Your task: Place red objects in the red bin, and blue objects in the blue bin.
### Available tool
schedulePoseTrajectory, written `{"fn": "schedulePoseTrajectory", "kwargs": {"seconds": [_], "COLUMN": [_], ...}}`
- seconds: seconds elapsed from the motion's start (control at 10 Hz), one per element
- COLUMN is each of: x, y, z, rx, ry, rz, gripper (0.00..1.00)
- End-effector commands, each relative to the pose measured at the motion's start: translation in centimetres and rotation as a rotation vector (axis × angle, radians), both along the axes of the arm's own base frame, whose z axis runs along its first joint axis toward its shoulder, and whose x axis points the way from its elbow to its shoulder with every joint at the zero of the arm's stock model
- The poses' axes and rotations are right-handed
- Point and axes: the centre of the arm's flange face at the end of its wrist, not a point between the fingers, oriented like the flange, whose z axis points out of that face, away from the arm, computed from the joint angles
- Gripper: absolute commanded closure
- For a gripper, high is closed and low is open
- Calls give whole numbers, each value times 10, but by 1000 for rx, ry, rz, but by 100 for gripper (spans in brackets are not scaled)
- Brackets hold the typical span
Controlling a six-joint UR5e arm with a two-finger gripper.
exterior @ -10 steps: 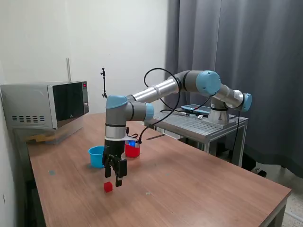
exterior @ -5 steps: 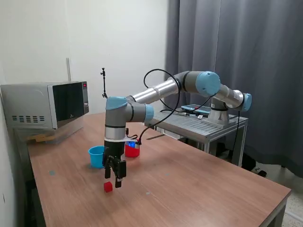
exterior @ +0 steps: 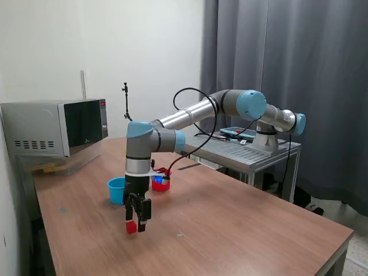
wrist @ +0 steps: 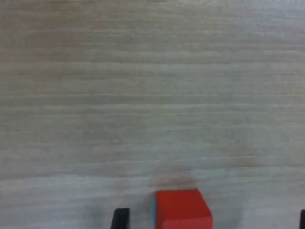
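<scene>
Your gripper (exterior: 134, 225) hangs jaws apart around the red cube (exterior: 131, 227) on the table (exterior: 230, 230), at about 6 o'clock from the blue cup (exterior: 117, 190). The cube looks light, rigid and smooth, so squeeze its flat opposite sides. The wrist view cuts off the fingertips (wrist: 121, 218), and the red cup (exterior: 161, 183) sits partly behind the arm.

A small red cube (exterior: 131, 226) sits flat on the wood table (exterior: 241, 230), out in front of the two cups. In the wrist view the same cube (wrist: 182, 209) shows a solid red top with a thin bluish edge on one side. The light blue cup (exterior: 117, 190) stands upright behind the cube. The red cup (exterior: 161, 183) stands upright near the blue cup, on the exterior view's right of it, with something blue (exterior: 158, 179) showing at its rim.
</scene>
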Motion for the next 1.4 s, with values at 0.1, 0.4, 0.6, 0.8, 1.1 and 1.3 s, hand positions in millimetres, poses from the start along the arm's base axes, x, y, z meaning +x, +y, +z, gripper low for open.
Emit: {"fn": "schedulePoseTrajectory", "kwargs": {"seconds": [0.1,0.4,0.6,0.8,1.1,1.3], "x": [0,-1,-1,-1,-1,-1], "y": [1,3,3,3,2,2], "z": [-2,-2,-2,-2,-1,7], "rx": [5,7,8,8,10,16], "ry": [-1,0,0,0,4,11], "rz": [-2,-3,-4,-4,-1,-3], "gripper": [0,0,100,100,100,100]}}
